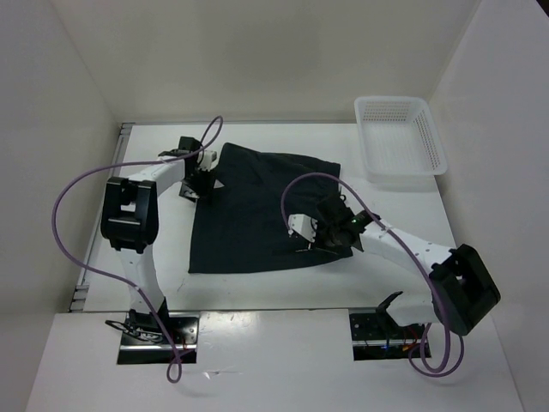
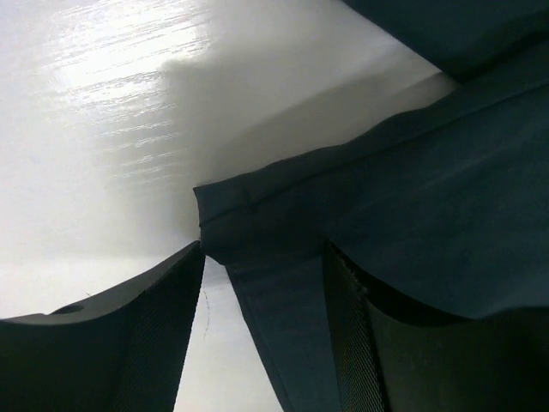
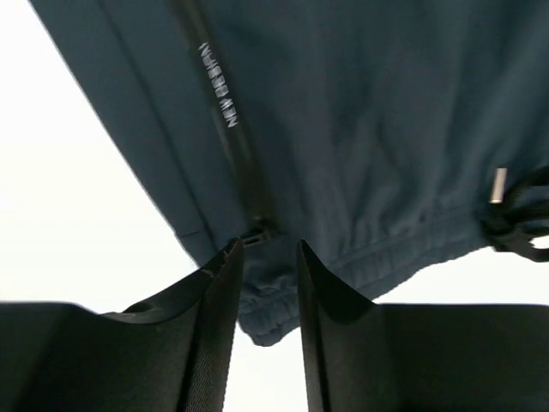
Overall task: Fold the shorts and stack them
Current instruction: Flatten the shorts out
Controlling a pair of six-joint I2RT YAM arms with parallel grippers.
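Shorts [image 3: 386, 129]: white print [image 3: 220, 86] "NEW…" beside zipper [image 3: 244, 184], rest unclear.

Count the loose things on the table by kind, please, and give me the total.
shorts: 1
basket: 1
Total: 2

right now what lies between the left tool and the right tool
Only the shorts. The top view shows their dark fabric filling the stretch from the left tool to the right tool.
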